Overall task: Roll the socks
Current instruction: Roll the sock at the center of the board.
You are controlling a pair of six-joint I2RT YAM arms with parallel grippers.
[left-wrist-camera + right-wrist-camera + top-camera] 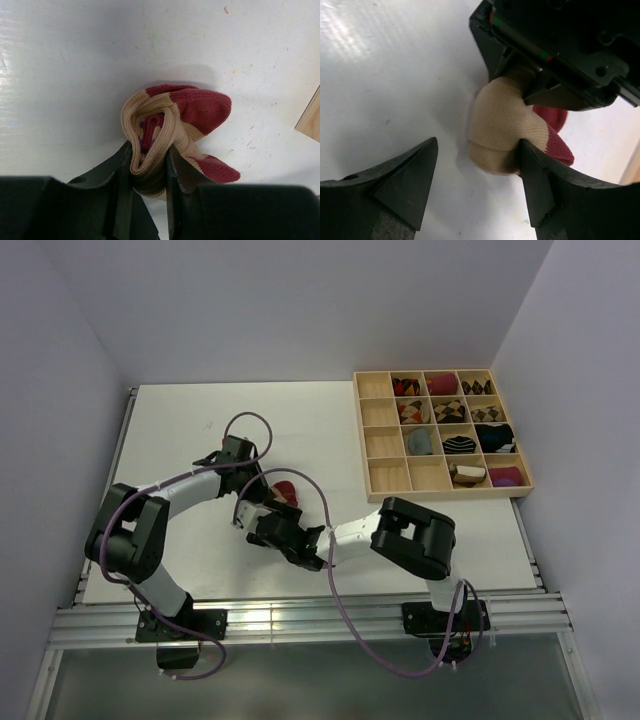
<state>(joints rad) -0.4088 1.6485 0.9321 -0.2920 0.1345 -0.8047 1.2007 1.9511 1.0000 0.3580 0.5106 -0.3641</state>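
White table (pixel 180 430), kinda scuffed, with little specks when you see it up close. Off to the right a wooden tray (pixel 377 443) lies flat, split into a grid of squares. In it there's a black bundle (pixel 494 437) in the right-hand column and a striped bundle (pixel 459 444) just beside it. There's also a magenta bundle (pixel 441 383) in the far row and a second magenta bundle (pixel 507 477) in the near right corner. Metal rails (pixel 300 620) run along the table's near edge.

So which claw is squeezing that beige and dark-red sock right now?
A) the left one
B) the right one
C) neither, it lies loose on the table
A: the left gripper is shut on the rolled beige and dark-red sock, while the right gripper has its jaws wide open.
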